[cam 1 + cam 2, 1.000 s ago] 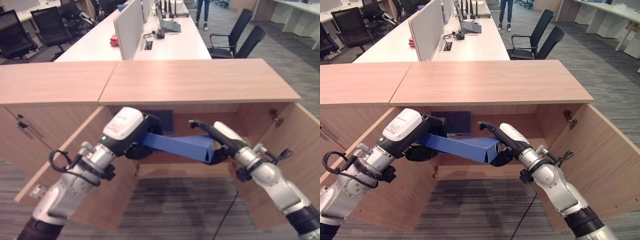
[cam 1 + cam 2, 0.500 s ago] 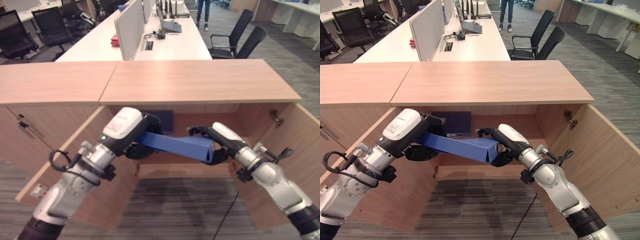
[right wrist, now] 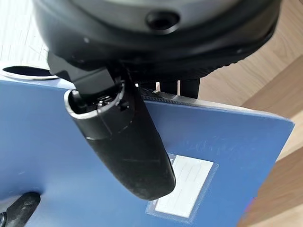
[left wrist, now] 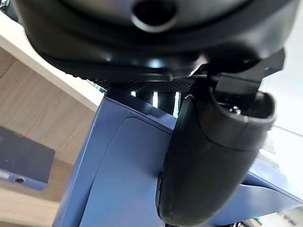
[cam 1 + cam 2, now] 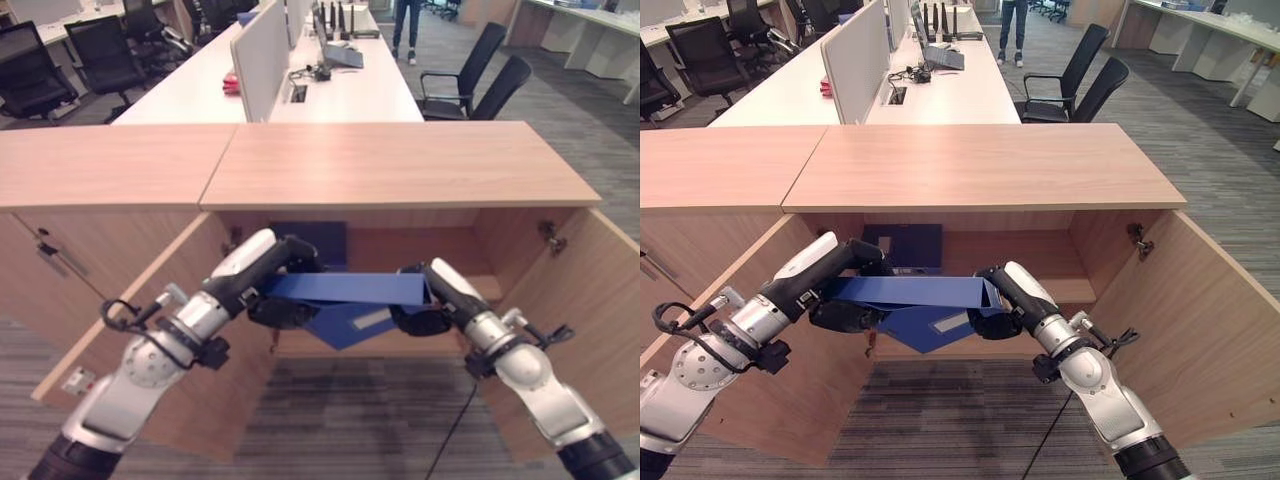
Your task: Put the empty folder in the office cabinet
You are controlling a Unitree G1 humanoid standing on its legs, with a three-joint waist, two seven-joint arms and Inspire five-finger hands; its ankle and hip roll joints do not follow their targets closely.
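The blue folder [image 5: 345,290] hangs level in front of the open wooden cabinet [image 5: 400,165], its labelled cover [image 5: 950,323] turned down and towards me. My left hand [image 5: 288,310] is shut on its left end, fingers above and below the cover. My right hand [image 5: 422,318] is shut on its right end. In the left wrist view the thumb [image 4: 213,156] presses on the folder [image 4: 113,179]. In the right wrist view the thumb [image 3: 128,151] lies across the folder [image 3: 227,142] beside its white label [image 3: 187,184]. The folder's lower flap hangs just above the cabinet shelf [image 5: 485,290].
A darker blue folder [image 5: 312,240] lies at the back of the cabinet. The left cabinet door [image 5: 150,300] and the right door [image 5: 590,300] stand open on either side of my arms. Desks, black chairs [image 5: 480,80] and a standing person [image 5: 408,20] are behind.
The folder has turned from a slant to level and sunk lower, with its cover label now showing. Both hands dropped with it, and the right hand's fingers closed onto its end.
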